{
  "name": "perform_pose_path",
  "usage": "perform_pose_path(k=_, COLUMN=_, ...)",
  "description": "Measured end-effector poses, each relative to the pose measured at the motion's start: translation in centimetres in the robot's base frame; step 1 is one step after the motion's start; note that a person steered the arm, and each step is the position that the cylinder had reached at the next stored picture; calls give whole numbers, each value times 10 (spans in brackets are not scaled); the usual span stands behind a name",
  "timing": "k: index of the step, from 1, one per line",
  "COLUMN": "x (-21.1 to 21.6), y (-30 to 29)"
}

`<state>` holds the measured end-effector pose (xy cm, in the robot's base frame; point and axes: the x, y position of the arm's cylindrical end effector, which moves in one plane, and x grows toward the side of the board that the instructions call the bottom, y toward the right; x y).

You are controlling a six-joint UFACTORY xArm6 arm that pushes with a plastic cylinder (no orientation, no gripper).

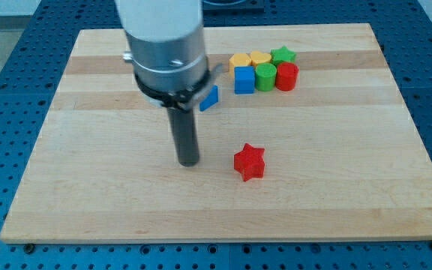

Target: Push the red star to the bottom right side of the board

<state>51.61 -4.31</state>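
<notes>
The red star (250,162) lies on the wooden board (88,187), a little below the board's middle. My tip (189,162) is the lower end of the dark rod, standing to the left of the red star with a clear gap between them. The rod hangs from the arm's grey and white body at the view's top.
A cluster of blocks sits at the top right of middle: yellow block (240,60), yellow block (260,58), green star (283,54), blue cube (244,79), green cylinder (265,76), red cylinder (286,76). A blue block (210,98) lies beside the arm.
</notes>
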Motion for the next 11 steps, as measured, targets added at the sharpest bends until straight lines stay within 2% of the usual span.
perform_pose_path(k=2, x=11, y=118)
perform_pose_path(k=3, x=8, y=123)
perform_pose_path(k=4, x=-19, y=108)
perform_pose_path(k=5, x=-23, y=122)
perform_pose_path(k=6, x=4, y=142)
perform_pose_path(k=7, x=11, y=161)
perform_pose_path(k=8, x=11, y=181)
perform_pose_path(k=10, x=-18, y=187)
perform_pose_path(k=11, x=-9, y=203)
